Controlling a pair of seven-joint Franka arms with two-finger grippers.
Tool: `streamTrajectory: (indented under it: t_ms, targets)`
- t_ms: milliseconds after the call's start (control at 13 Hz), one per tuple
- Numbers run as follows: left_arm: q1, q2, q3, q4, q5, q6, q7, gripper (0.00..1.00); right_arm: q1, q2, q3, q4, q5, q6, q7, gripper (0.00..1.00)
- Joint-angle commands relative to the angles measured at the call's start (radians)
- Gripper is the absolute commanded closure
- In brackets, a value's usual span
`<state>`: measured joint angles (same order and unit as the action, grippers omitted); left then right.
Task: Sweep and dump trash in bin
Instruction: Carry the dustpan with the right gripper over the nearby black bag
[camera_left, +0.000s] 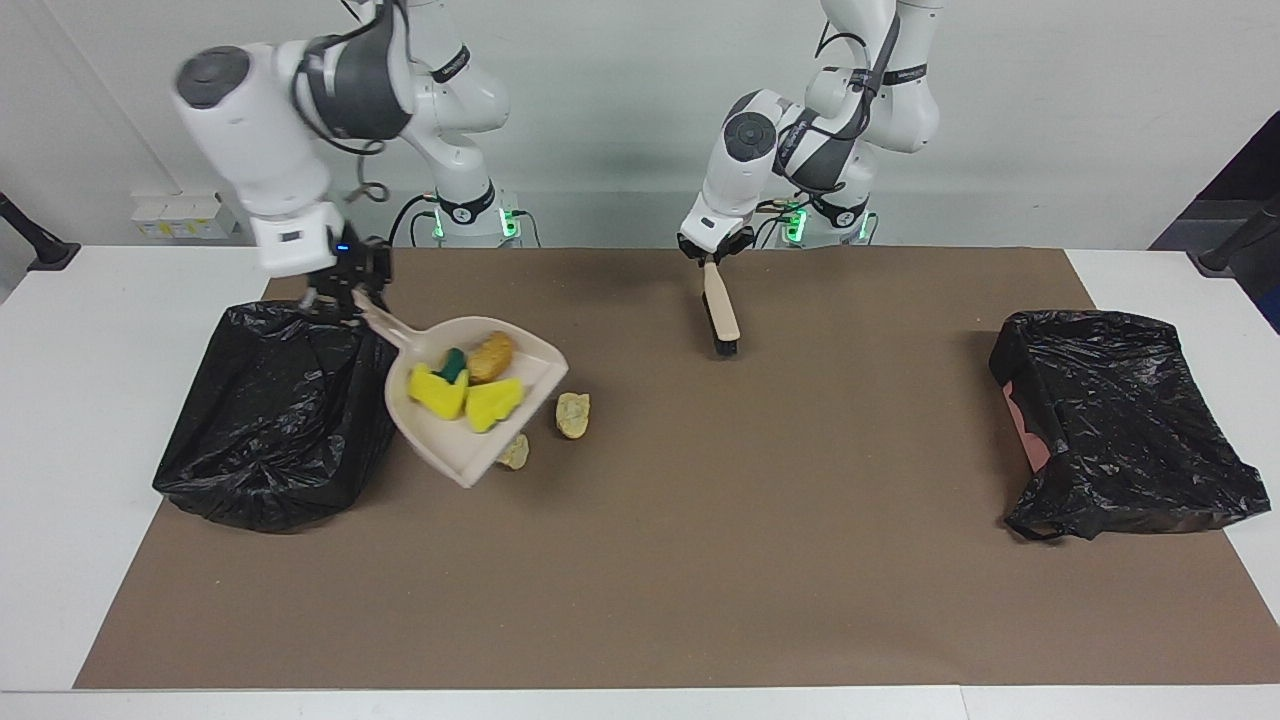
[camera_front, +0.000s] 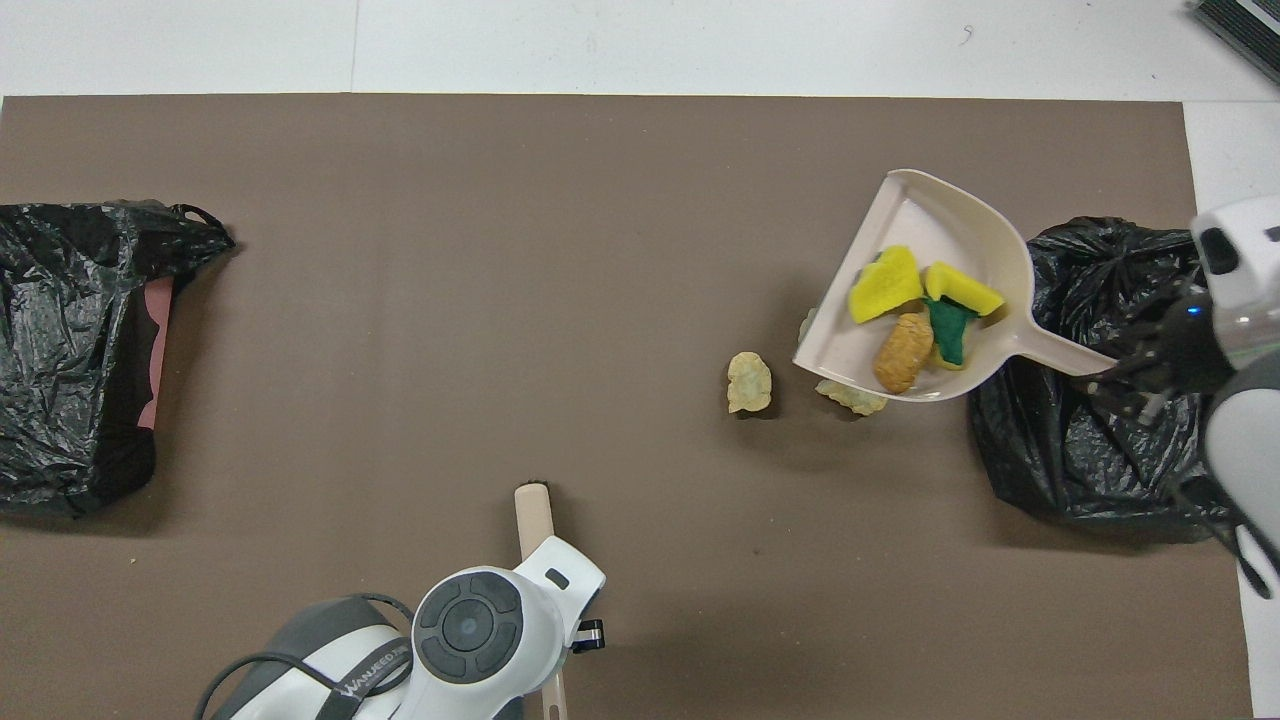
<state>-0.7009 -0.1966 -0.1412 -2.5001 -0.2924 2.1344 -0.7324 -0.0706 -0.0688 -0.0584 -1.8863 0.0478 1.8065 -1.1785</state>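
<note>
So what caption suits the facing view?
Right gripper carries a loaded dustpan beside a black bin; left gripper holds a brush.

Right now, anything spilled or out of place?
Yes. The right gripper carries the dustpan with yellow chunks and a brown one toward the bin bag, but pale chunks lie unswept on the mat, one partly under the pan. The left gripper holds the brush.
</note>
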Motion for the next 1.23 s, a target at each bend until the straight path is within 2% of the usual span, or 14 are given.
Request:
streamTrajectory:
  t_ms: [0, 77, 154, 384, 691, 844, 1152]
  targets:
    - [-0.023, -0.011, 0.012, -0.025, 0.018, 0.039, -0.033, 0.95, -0.159, -0.008, 0.015, 0.012, -0.090, 0.005, -0.201, 1.00]
    - [-0.022, -0.011, 0.012, -0.025, 0.018, 0.039, -0.032, 0.39, -0.213, 0.000, 0.015, 0.030, -0.142, 0.020, -0.254, 1.00]
    - [-0.022, -0.009, 0.012, -0.022, 0.018, 0.033, -0.029, 0.00, -0.256, 0.009, 0.014, 0.053, -0.182, 0.033, -0.318, 1.00]
    - [0.032, 0.029, 0.017, 0.019, 0.018, 0.021, -0.016, 0.00, -0.330, 0.020, 0.014, 0.069, -0.305, 0.121, -0.518, 1.00]
    - [0.176, 0.097, 0.017, 0.156, 0.031, 0.012, -0.010, 0.00, -0.319, 0.024, 0.018, 0.053, -0.474, 0.201, -0.668, 1.00]
    - [0.227, 0.138, 0.017, 0.234, 0.100, 0.012, 0.078, 0.00, -0.281, 0.023, 0.026, 0.039, -0.581, 0.209, -0.726, 1.00]
    - [0.391, 0.204, 0.020, 0.368, 0.111, 0.005, 0.316, 0.00, -0.248, 0.020, 0.028, 0.015, -0.675, 0.292, -0.894, 1.00]
